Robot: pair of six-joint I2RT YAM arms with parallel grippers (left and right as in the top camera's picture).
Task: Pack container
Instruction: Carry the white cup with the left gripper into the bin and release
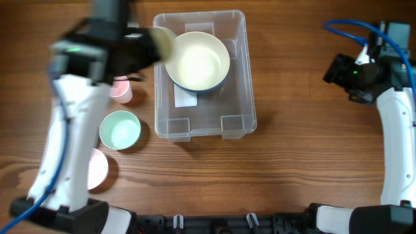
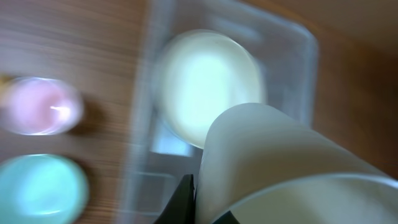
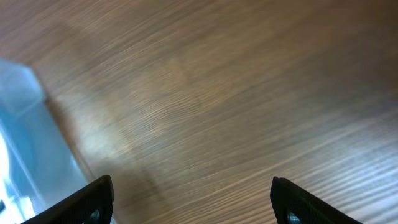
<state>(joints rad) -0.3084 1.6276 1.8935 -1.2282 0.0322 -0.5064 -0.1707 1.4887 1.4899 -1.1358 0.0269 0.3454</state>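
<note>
We see the left gripper [image 1: 149, 45] pinching a cream cup [image 2: 280, 168] that hides most of its fingers. Just beyond them lies the container [image 1: 244, 78], a cream bowl [image 1: 198, 62] inside. The right gripper [image 3: 193, 202], fingers spread wide and holding nothing, hangs over the table [image 3: 249, 93], apart from the container.

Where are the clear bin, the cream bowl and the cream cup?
clear bin [image 1: 250, 97], overhead view, on its right rim.
cream bowl [image 1: 198, 62], overhead view, middle of its inside.
cream cup [image 2: 280, 162], left wrist view, on its side wall.
</note>
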